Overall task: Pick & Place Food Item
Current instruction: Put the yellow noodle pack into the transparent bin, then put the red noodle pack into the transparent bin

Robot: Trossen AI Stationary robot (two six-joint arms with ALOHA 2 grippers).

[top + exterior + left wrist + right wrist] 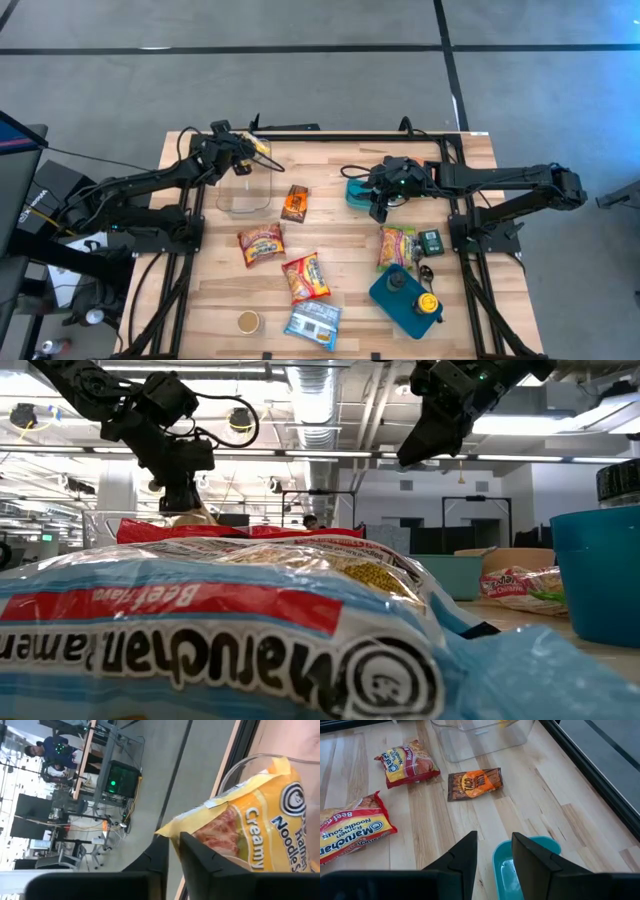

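Note:
My left gripper (pixel 247 150) is shut on a yellow creamy ramen packet (pixel 255 825) above the far rim of a clear plastic container (pixel 245 192), whose rim also shows in the left wrist view (pixel 239 766). In the low view the packet (pixel 190 516) shows just under that gripper (pixel 178 490). My right gripper (pixel 380 200) is open and empty, hovering above a teal bowl (pixel 520 867) at the table's right middle. My left gripper pinches the yellow packet between its two fingers at its sealed end, near a corner (pixel 186 831). The fingers come from above, slanting down. The packet is lifted clear and hangs below the fingers over the clear container's opening.
On the table lie an orange-brown taco packet (pixel 294 203), two red ramen packets (pixel 261 243) (pixel 306 277), a blue-white ramen packet (pixel 313 323), a green-yellow packet (pixel 397 246), a small dark tin (pixel 431 241), a blue bin with two bottles and a small round lid (pixel 248 321).

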